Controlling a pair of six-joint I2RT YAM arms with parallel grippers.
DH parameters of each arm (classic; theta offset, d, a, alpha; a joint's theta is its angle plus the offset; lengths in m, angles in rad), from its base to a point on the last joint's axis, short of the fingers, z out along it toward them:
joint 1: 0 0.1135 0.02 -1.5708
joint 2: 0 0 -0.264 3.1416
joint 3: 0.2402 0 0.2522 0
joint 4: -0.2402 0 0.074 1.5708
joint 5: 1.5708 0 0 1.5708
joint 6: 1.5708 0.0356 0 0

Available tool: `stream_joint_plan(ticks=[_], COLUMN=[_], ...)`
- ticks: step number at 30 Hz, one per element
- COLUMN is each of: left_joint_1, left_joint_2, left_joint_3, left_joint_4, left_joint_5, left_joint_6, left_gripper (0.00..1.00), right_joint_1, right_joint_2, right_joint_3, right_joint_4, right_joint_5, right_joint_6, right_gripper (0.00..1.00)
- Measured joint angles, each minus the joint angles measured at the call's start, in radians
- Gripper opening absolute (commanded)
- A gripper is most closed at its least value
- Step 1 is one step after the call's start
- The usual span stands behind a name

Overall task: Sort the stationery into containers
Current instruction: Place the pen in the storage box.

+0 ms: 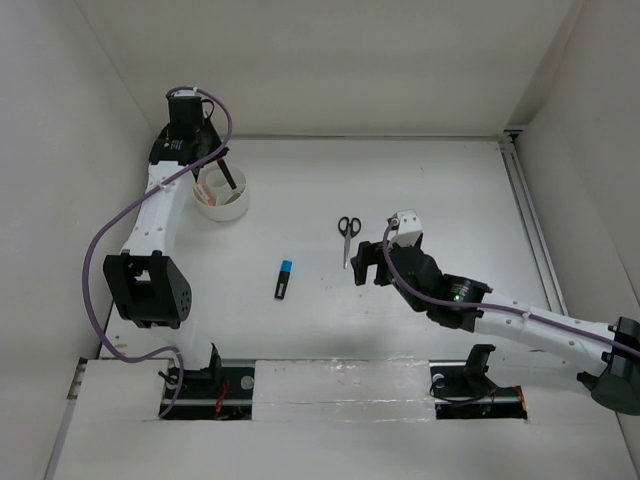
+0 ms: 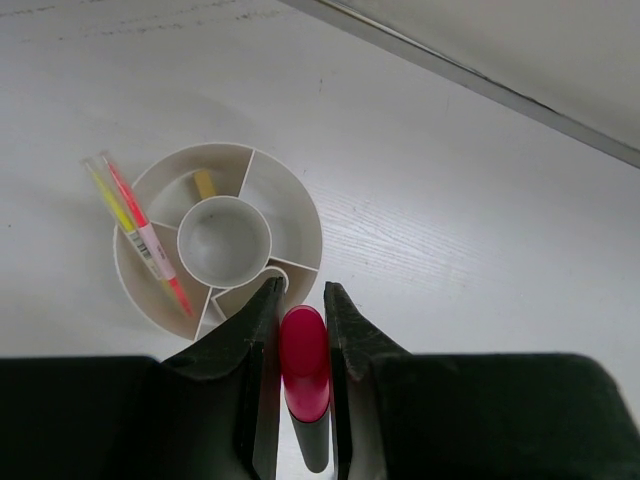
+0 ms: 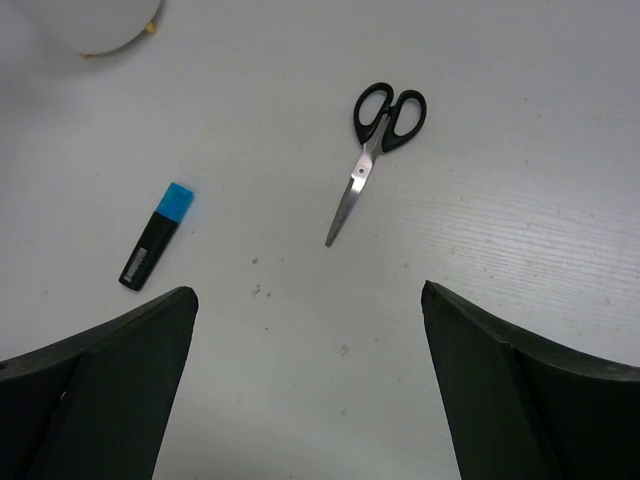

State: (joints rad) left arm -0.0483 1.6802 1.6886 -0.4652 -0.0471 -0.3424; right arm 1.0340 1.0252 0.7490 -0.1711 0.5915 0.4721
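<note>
L gripper pinching pink-cap highlighter between its jaws, cap end toward bowl, right at bowl's 6 o'clock rim (wrist view). Bowl sits approx 10 o'clock on table in top view. Inside: yellow pen + pink pen side by side in 9 o'clock compartment, ends poking past rim; tan block in 11 o'clock compartment. R gripper jaws spread wide, nothing between them, above table. Scissors at its 1 o'clock, blades closed; blue-cap highlighter at its 10 o'clock. Both flat on table, well apart from bowl.
</note>
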Motion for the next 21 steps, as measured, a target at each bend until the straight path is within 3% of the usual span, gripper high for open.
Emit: stream_joint_plan(ticks=[8,14,21], left_joint_1=[0.000,-0.002,-0.072], left_joint_2=[0.000,0.007,0.027], left_joint_3=[-0.025,-0.027,-0.029], left_joint_4=[-0.026,-0.034,-0.034], left_joint_5=[0.026,0.174,0.216], left_joint_6=[-0.003,-0.002,-0.002], left_gripper=[0.00,0.00,0.00], right_joint_1=[0.000,0.000,0.000], right_joint_2=[0.000,0.000,0.000], right_joint_3=[0.000,0.000,0.000], right_joint_4=[0.000,0.000,0.000], right_joint_5=[-0.005,-0.010,-0.013], right_joint_6=[-0.001,-0.001,-0.001], right_gripper=[1.00,1.00,1.00])
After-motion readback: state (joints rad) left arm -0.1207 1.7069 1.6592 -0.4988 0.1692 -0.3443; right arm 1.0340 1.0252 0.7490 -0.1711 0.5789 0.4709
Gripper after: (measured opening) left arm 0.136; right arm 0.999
